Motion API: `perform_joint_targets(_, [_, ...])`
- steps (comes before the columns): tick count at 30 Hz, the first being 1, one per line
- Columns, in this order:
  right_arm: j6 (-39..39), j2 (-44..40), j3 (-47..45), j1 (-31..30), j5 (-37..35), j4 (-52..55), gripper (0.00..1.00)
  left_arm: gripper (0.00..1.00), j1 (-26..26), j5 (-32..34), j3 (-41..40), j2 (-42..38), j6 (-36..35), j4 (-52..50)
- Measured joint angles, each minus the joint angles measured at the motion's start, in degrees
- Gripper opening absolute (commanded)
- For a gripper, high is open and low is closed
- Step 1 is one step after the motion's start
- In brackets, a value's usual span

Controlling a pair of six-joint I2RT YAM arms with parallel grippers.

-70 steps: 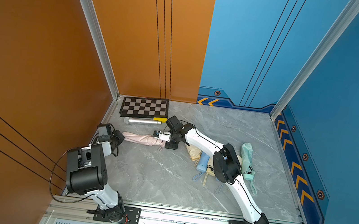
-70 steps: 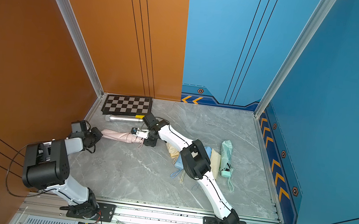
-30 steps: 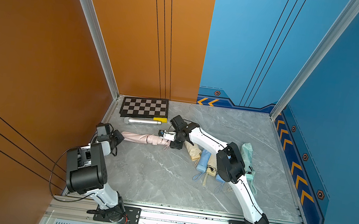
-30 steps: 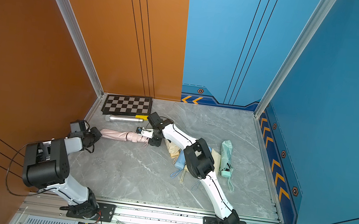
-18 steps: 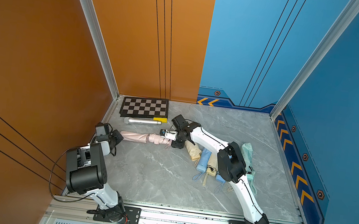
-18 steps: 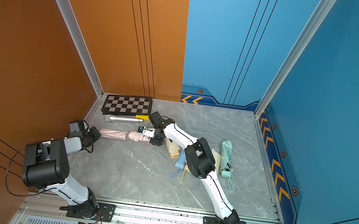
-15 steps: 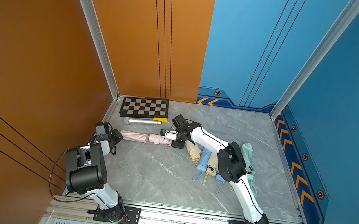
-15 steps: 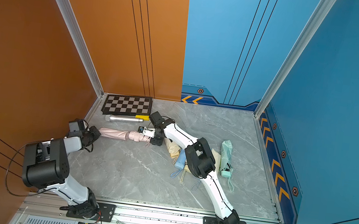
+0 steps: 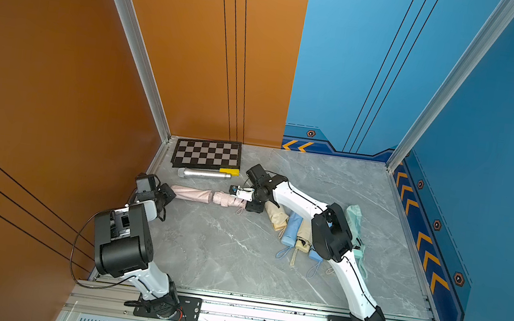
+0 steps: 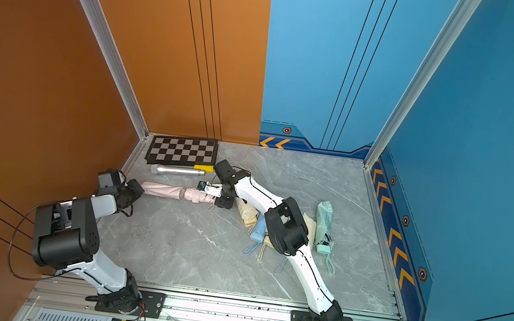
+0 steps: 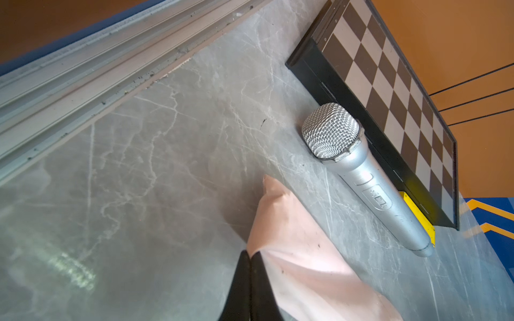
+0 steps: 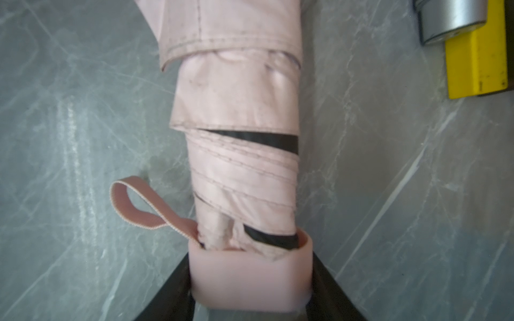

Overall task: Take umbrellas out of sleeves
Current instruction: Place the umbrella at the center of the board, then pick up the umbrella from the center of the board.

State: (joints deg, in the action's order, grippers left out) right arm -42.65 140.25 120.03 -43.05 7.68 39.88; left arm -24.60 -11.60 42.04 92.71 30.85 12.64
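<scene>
A pink sleeve (image 9: pixel 192 193) lies at the back left of the grey floor, with a crinkly pink umbrella (image 9: pixel 230 200) sticking part way out of its right end. My left gripper (image 9: pixel 168 195) is shut on the sleeve's closed left end, where the fabric (image 11: pixel 292 244) is pinched between the black fingertips (image 11: pixel 244 266). My right gripper (image 9: pixel 248 200) is shut on the umbrella's stubby pink handle (image 12: pixel 250 278). The pleated canopy (image 12: pixel 242 172) runs from there into the sleeve mouth (image 12: pixel 228 27). A pink wrist cord (image 12: pixel 133 205) loops beside the handle.
A silver microphone (image 9: pixel 205 174) and a yellow block (image 9: pixel 229 171) lie just behind the pink umbrella, in front of a chessboard (image 9: pixel 205 154). Cream (image 9: pixel 275 216), light blue (image 9: pixel 293 228) and mint (image 9: pixel 354 218) bundles lie under the right arm. The orange wall is close behind the left gripper.
The right gripper has drawn the handle a little to the right. More of the pleated pink umbrella now shows outside the sleeve, which the left gripper still holds.
</scene>
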Motion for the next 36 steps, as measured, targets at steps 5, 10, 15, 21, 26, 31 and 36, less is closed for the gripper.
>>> perform_joint_targets(5, [-0.5,-0.2,0.0,0.0,-0.3,0.0,0.77,0.08,0.0,0.0,0.0,0.0,0.0,0.0])
perform_joint_targets(10, [-0.5,-0.4,0.0,0.0,-0.5,0.2,0.88,0.28,0.0,0.0,0.0,0.0,1.2,0.0])
perform_joint_targets(15, [0.2,-1.7,-1.3,0.0,-0.3,0.6,0.92,0.47,0.0,-0.4,0.0,-1.9,2.8,-0.3])
perform_joint_targets(21, [3.8,-8.8,-3.9,0.0,2.2,1.6,1.00,0.60,0.9,-1.7,0.0,-7.2,5.3,-0.1])
perform_joint_targets(26, [8.7,-17.2,-7.3,0.0,2.6,0.6,1.00,0.69,3.5,-3.8,0.0,-10.7,7.3,-0.2])
perform_joint_targets(31, [15.8,-22.2,-10.9,0.0,0.0,-0.3,1.00,0.82,7.0,-5.1,0.0,-14.4,8.5,-0.3])
perform_joint_targets(36, [24.0,-24.9,-15.6,-0.1,-5.8,-0.7,1.00,0.95,11.2,-5.8,0.5,-17.3,8.8,-3.4])
